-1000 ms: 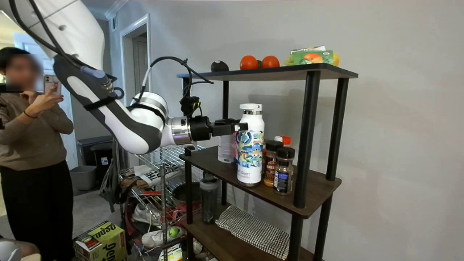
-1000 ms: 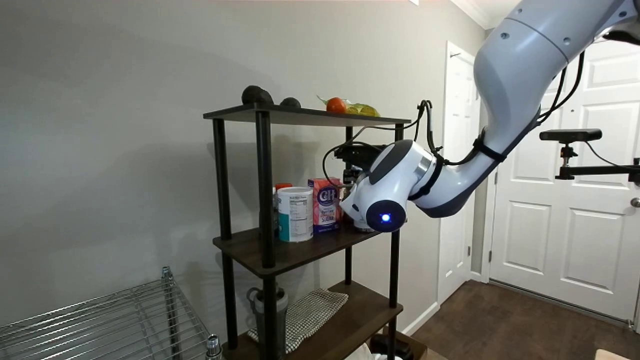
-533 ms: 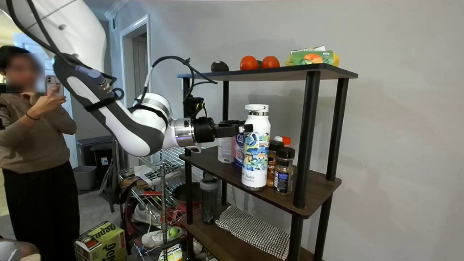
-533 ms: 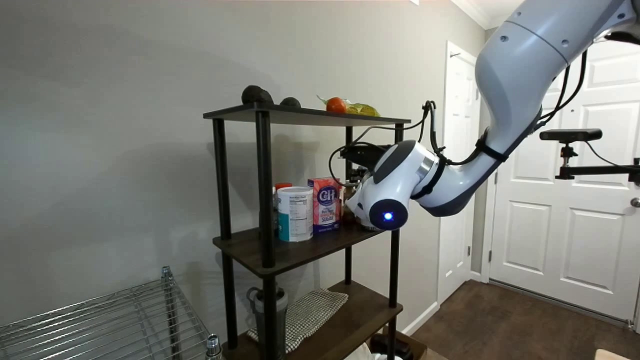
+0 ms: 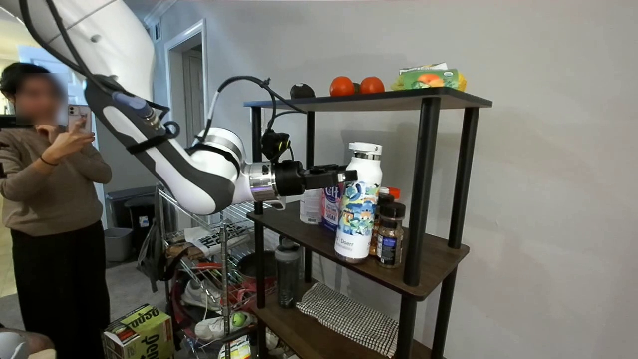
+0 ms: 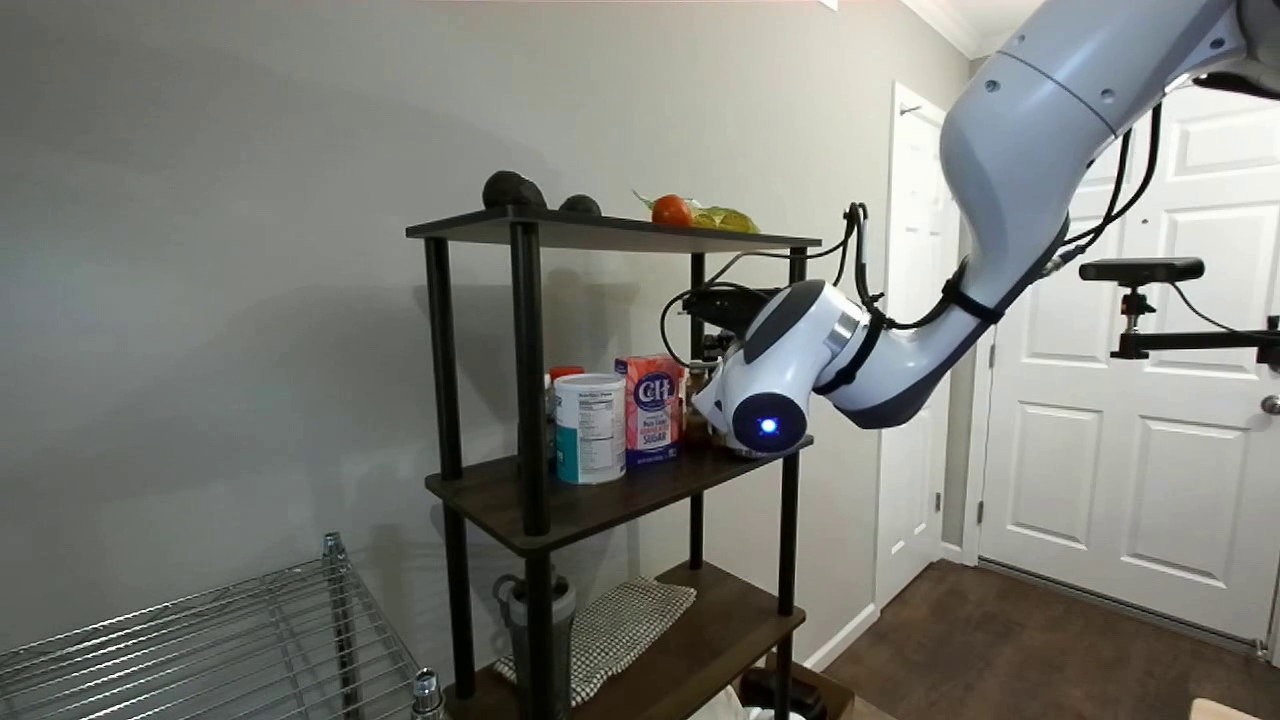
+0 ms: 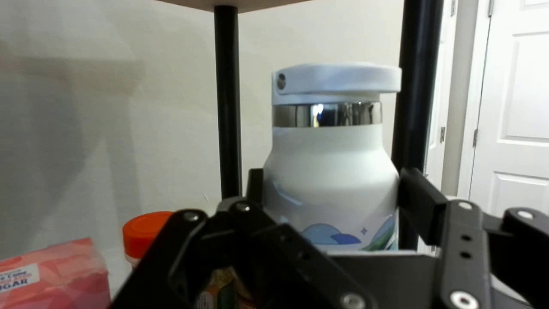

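A white bottle (image 5: 360,214) with a colourful print and a white lid stands at the front of the middle shelf (image 5: 294,230), its top leaning a little to the right in an exterior view. My gripper (image 7: 332,189) is shut on its upper body, just below the shoulder, one finger (image 7: 422,201) against each side. Whether the base bears on the shelf or hangs just above it, I cannot tell. Close beside the bottle is a spice jar (image 5: 390,239) with a black lid. In an exterior view the arm's wrist (image 6: 770,370) hides the gripper and most of the bottle.
A pink sugar box (image 6: 653,410) and a white canister (image 6: 592,430) share the middle shelf, with a red-capped container (image 7: 143,229) behind. Black posts (image 5: 421,194) and the top shelf (image 5: 369,102), bearing tomatoes and avocados, frame the space. A person (image 5: 55,184) stands behind the arm.
My gripper and the bottle have moved together to the right in an exterior view, nearer the spice jars and the shelf's front edge. The bottle leans more than before; the sugar box shows more.
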### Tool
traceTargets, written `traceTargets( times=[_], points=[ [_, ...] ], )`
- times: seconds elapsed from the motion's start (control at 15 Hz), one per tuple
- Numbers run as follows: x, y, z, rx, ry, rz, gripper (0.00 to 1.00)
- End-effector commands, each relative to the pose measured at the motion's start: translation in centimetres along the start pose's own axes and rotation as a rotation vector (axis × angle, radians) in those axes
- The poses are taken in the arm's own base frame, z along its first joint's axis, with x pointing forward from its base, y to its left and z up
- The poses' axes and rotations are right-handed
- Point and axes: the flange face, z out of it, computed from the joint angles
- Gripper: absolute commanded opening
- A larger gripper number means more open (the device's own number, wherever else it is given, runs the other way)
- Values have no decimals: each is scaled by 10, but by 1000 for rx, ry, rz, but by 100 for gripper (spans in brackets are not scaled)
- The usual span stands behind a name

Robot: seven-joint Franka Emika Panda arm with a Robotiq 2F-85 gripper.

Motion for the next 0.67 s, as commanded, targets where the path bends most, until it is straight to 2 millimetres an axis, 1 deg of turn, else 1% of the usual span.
traceTargets(
  times=[0.0, 0.6],
  points=[
    [-7, 8, 11, 10, -20, -17, 53],
    [-6, 12, 16, 14, -30, -7, 53]
  ],
)
